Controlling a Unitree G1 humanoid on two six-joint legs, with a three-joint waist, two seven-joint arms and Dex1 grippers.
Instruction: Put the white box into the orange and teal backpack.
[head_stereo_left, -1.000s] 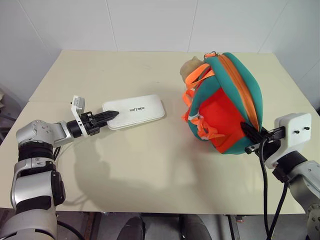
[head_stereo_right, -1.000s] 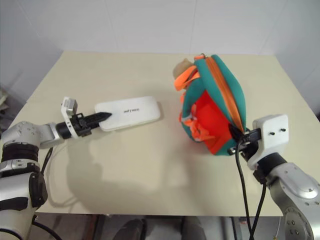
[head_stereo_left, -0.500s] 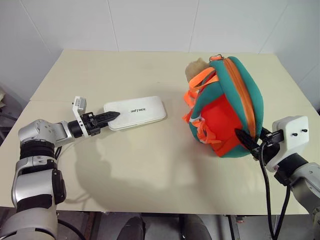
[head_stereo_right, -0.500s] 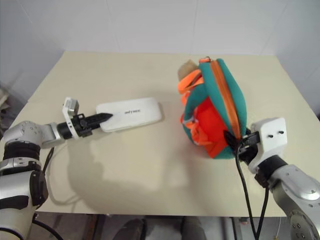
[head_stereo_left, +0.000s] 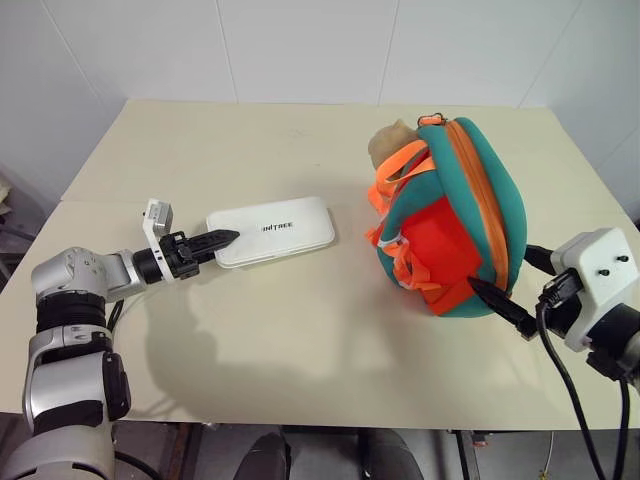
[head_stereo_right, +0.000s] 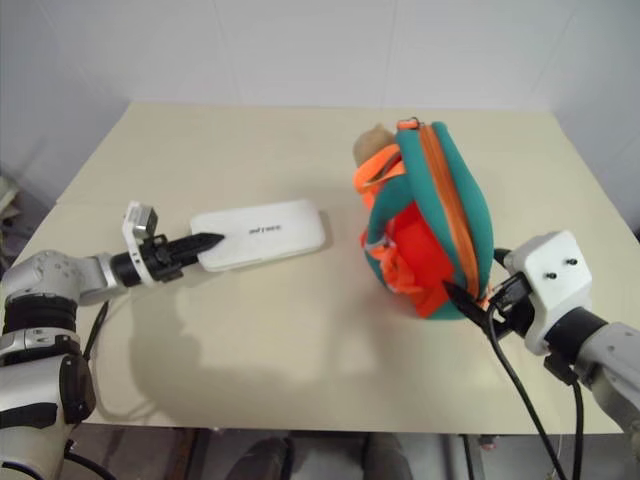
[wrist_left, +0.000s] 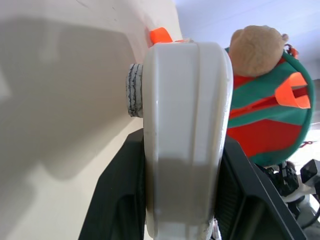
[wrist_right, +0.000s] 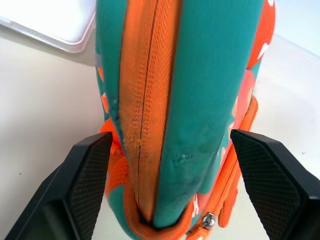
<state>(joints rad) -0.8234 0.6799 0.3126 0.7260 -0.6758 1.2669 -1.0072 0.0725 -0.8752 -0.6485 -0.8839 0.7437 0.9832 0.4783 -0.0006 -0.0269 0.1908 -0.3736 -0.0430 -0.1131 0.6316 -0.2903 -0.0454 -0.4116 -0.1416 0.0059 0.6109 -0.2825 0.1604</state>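
Note:
The white box is held just above the table, left of the middle. My left gripper is shut on its left end; in the left wrist view the box's edge sits squeezed between the two black fingers. The orange and teal backpack stands on the right of the table with its orange zipper closed and a beige plush ball at its far side. My right gripper is open at the backpack's near right end, its fingers spread wide on either side of the bag.
The beige table has bare room between the box and the backpack and along its near edge. White walls close in behind and at both sides. A black cable hangs from the right wrist off the table's front right.
My right gripper has opened, let go of the backpack's end and drawn slightly back. The backpack has settled more upright. The left gripper still grips the box, almost unmoved.

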